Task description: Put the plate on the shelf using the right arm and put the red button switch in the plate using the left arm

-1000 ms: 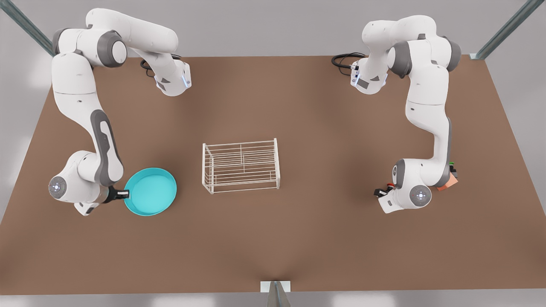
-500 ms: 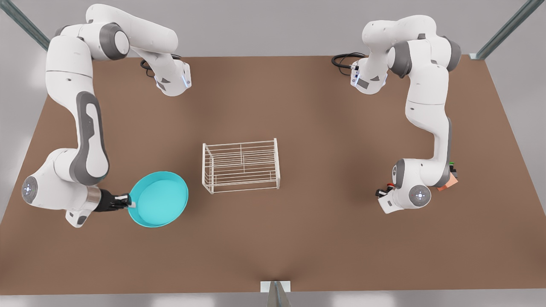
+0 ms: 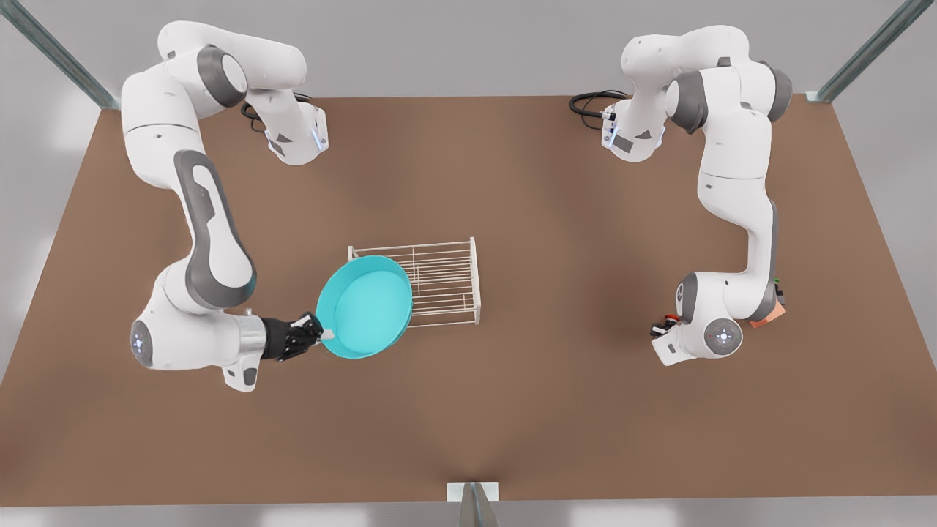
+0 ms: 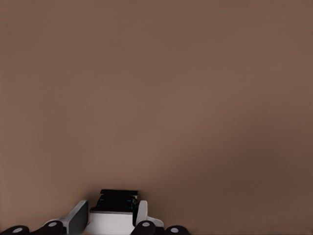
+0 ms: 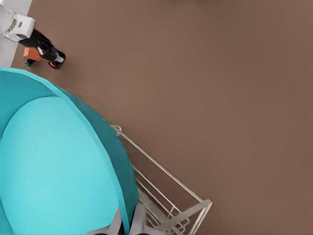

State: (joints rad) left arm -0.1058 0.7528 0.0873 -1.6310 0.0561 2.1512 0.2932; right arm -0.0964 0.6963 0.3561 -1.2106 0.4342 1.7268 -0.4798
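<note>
I have the brown table (image 3: 512, 410) spread under both arms. The plate (image 3: 366, 307) is in my right gripper (image 3: 322, 335), which is clamped on its rim at the edge nearest the wrist; the dish is off the table and tilted, and extends away from the fingers (image 5: 139, 221) out over the near end of the shelf (image 3: 446, 282). From the right wrist camera I see the plate's rim (image 5: 117, 161) overlapping the wire bars of the shelf (image 5: 166, 196) just beyond the fingertips, though I cannot tell whether they touch.

My left gripper (image 3: 662, 333) waits low over the table, well apart from the shelf, on the front view's right. Its fingers (image 4: 80, 215) are closed on the black body of the red button switch (image 3: 669, 319), whose red cap peeks out beside the wrist. Behind that wrist, an orange cube (image 3: 768, 315) and a green-capped switch (image 3: 777, 282) sit close together.
</note>
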